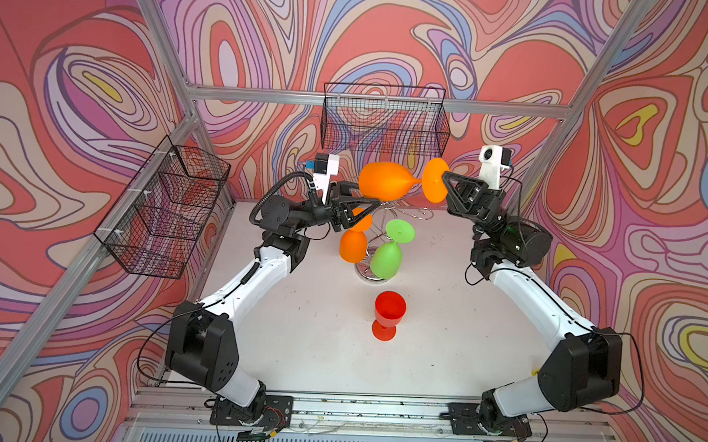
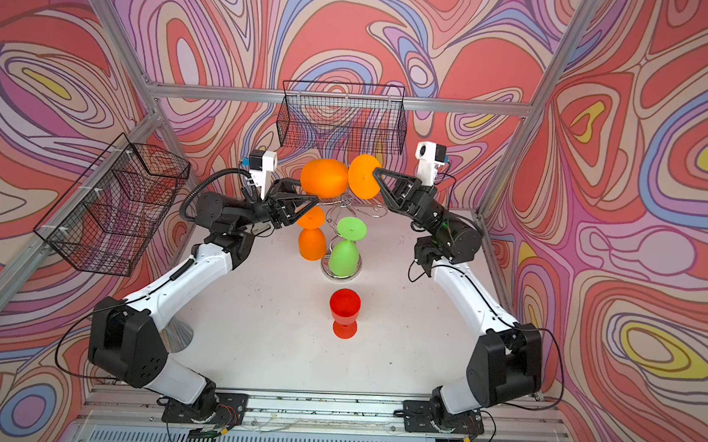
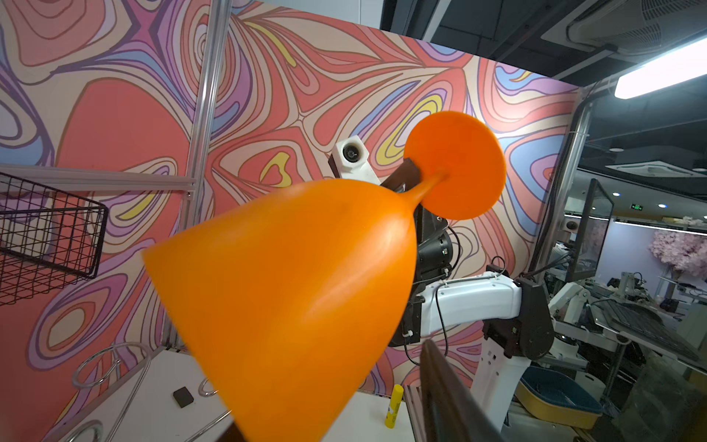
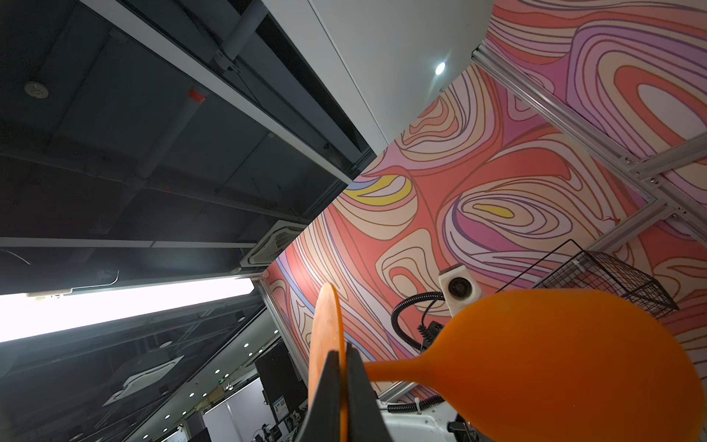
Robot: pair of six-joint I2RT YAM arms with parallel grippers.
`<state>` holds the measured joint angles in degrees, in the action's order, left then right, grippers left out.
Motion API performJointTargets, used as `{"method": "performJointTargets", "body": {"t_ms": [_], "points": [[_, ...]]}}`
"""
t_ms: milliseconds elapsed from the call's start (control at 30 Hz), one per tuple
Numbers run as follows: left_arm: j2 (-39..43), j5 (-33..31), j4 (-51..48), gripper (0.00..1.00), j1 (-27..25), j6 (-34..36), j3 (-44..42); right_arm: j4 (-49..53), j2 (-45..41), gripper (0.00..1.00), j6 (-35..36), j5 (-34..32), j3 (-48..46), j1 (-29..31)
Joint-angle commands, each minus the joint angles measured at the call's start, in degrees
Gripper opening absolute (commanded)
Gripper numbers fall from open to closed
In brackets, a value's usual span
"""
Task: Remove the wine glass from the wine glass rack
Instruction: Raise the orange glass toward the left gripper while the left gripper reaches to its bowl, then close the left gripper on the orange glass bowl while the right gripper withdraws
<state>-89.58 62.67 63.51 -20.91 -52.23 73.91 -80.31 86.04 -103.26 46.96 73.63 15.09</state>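
We find the wine glass rack [image 1: 361, 272] at frame centre, a standing glass [image 1: 389, 311] below it on the surface [image 1: 443, 318].

— Brightly, evenly lit from above; hardly shadowed beneath the orange wine glass [image 1: 383, 184].
— Blurred along its rim up close; blown out white at the ceiling lamp [image 4: 126, 302] beyond its foot.

Both top views: high, front, looking down at bench [image 1: 317, 332], near-identical. Wrist cams tilt up, v. close to orange glass [image 3: 287, 287], which both share.
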Motion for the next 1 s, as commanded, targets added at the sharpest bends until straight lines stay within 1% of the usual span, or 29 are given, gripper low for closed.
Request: {"method": "performJointTargets", "body": {"t_ms": [0, 67, 200, 467, 533, 600, 700, 800, 867, 967], "points": [[-2.21, 6.47, 14.62, 0.39, -0.45, -8.61, 3.03, -0.05, 0.72, 0.00, 0.41, -0.38, 0.11, 0.20], [-2.87, 7.60, 14.55, 0.32, -0.45, -8.63, 3.52, 0.57, 0.78, 0.00, 0.76, -0.04, 0.17, 0.20], [-3.07, 8.34, 14.61, 0.25, -0.45, -8.17, 3.87, 1.51, 0.94, 0.00, 1.30, 0.58, 0.31, 0.20], [-1.33, 8.69, 14.55, 0.06, -0.45, -7.06, 3.17, 2.90, 1.85, 0.00, 1.83, 1.87, 0.56, 0.20], [-0.66, 8.81, 14.54, 0.00, -0.41, -6.83, 2.74, 3.08, 2.21, 0.00, 1.84, 2.11, 0.38, 0.20], [-0.13, 9.01, 14.49, 0.00, -0.45, -6.66, 2.43, 3.13, 2.58, 0.00, 1.84, 2.55, 0.29, 0.20], [0.83, 9.22, 14.54, 0.00, -0.45, -6.32, 1.79, 3.64, 2.75, 0.11, 2.34, 3.62, 0.33, 0.20], [1.75, 9.50, 14.41, 0.00, -0.18, -6.43, 1.51, 6.30, 1.99, 0.27, 4.17, 5.39, -0.13, -0.02], [2.48, 9.73, 13.56, 0.00, 0.07, -6.29, 1.42, 9.97, 0.46, 0.38, 7.17, 6.80, -0.83, -0.53], [4.09, 11.11, 7.45, 0.00, 0.19, -2.60, 1.51, 21.71, -3.46, 0.48, 16.30, 8.38, -1.95, -1.93]]}}
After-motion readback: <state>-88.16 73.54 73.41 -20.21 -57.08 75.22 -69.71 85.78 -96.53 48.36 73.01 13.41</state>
